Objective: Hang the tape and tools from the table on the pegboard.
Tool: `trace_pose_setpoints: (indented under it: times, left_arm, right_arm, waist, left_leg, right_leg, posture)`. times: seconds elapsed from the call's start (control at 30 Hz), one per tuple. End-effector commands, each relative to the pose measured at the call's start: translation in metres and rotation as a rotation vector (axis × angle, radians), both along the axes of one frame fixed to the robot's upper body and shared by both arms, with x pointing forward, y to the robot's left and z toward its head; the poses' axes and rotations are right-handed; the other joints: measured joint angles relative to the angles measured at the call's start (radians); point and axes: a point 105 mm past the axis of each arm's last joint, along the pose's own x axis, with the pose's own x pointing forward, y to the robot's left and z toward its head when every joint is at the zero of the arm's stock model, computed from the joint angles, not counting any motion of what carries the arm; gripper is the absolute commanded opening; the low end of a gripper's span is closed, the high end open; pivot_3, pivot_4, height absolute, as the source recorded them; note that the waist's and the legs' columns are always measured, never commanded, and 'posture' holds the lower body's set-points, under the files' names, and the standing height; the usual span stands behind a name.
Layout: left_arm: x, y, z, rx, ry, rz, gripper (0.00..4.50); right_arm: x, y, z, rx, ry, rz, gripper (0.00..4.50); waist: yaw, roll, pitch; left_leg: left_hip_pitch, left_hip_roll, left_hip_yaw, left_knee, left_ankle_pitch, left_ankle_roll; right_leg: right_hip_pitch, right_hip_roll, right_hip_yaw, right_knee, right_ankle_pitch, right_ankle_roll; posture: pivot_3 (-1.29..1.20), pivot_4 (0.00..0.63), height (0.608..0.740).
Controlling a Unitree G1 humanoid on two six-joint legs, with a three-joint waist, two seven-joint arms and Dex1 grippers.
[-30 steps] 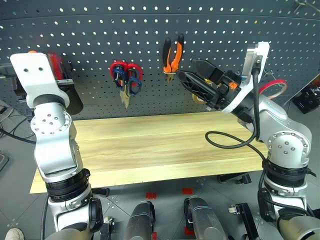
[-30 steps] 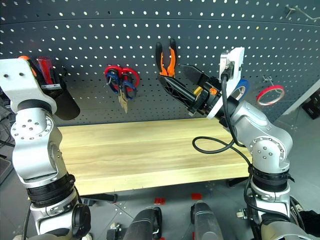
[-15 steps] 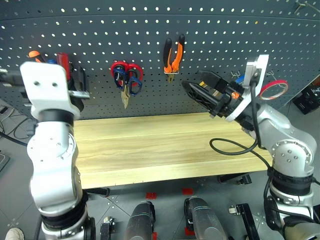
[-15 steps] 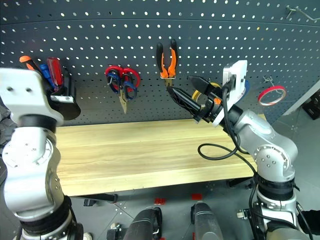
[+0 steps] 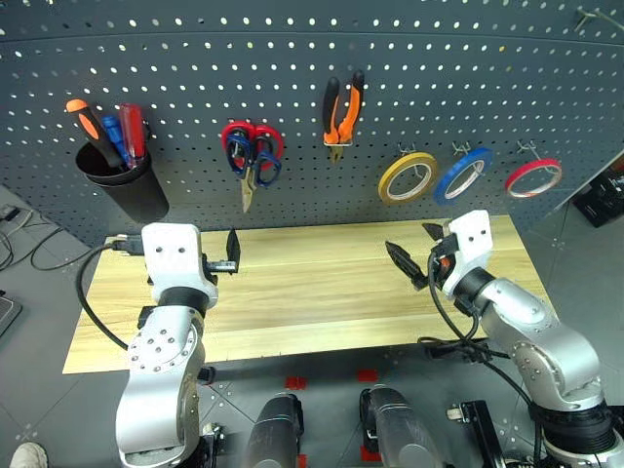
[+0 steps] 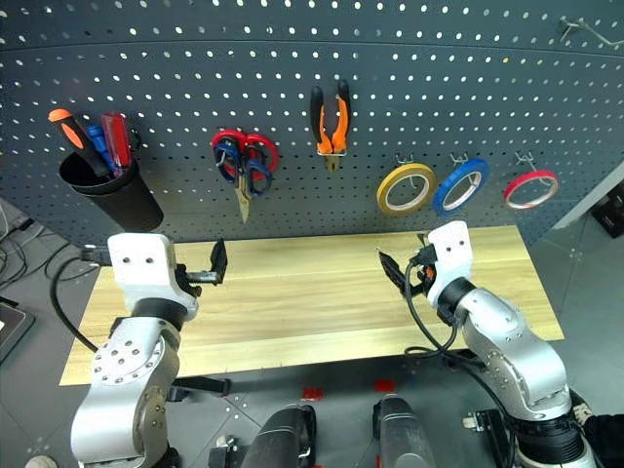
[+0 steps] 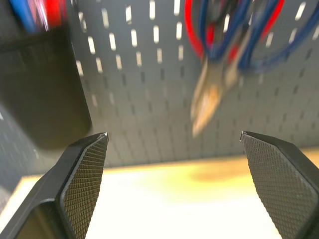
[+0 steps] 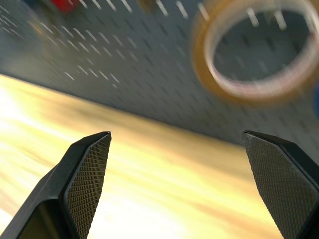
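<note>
Pegboard (image 5: 292,97) behind table (image 5: 312,283)

Both arms are now lower than a second ago: the left gripper (image 5: 232,252), then raised in front of the black cup (image 5: 125,188) on the pegboard (image 5: 292,88), now hangs low over the table (image 5: 312,283), its fingers spread and empty, with the cup and its screwdrivers up and off to its left. The right gripper (image 5: 414,252), then up by the pliers (image 5: 341,107) and covering the yellow roll (image 5: 408,176), now sits low over the table with jaws wide and empty. The yellow roll and the blue roll (image 5: 463,174), hidden behind that arm earlier, now show above it.
</note>
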Motion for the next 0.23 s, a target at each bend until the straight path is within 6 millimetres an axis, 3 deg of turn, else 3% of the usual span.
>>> trace_pose_setpoints:
  times: [0.03, 0.1, 0.23]
  left_arm:
    - [0.004, 0.006, -0.017, -0.010, 0.015, 0.021, 4.48]
    - [0.006, 0.006, -0.038, -0.056, 0.061, 0.008, 4.48]
    - [0.001, 0.010, -0.054, -0.079, 0.084, 0.029, 4.48]
  right_arm:
    - [0.010, -0.013, -0.002, -0.017, -0.040, -0.116, 4.50]
    - [0.016, -0.016, -0.011, -0.007, -0.019, -0.169, 4.50]
    - [0.019, -0.014, -0.021, -0.002, -0.006, -0.196, 4.50]
  waist:
    - [0.000, 0.003, -0.007]
    - [0.000, 0.005, -0.016]
    - [0.000, 0.005, -0.027]
  left_leg:
    - [0.000, 0.000, 0.000, 0.000, 0.000, 0.000]
    - [0.000, -0.001, 0.001, 0.000, 0.000, 0.000]
    - [0.000, 0.000, 0.001, -0.001, 0.000, 0.000]
  right_leg:
    - [0.000, 0.000, 0.000, 0.000, 0.000, 0.000]
    - [0.000, 0.000, 0.000, -0.001, 0.000, 0.000]
    - [0.000, 0.000, 0.000, -0.001, 0.000, 0.000]
  posture:
    - [-0.15, 0.212, 0.740]
    - [-0.17, 0.195, 0.740]
    - [-0.20, 0.181, 0.740]
